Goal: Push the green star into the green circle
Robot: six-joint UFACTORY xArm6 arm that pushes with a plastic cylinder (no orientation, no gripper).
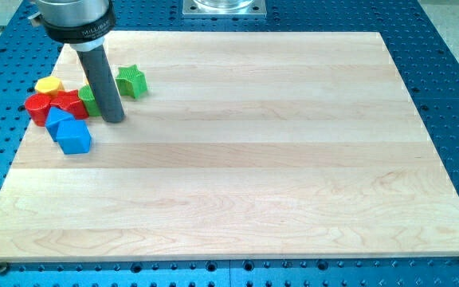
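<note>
Pincer: none, rod grips nothing | my tip [114,119] between green star [131,81] and green circle [88,99]

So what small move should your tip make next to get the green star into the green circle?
Probably back my tip out toward the view's bottom, then circle to the right of the green star-shaped block. The tip stands between it and the green circular block, which the rod partly hides, so pushing from here would separate them.
</note>
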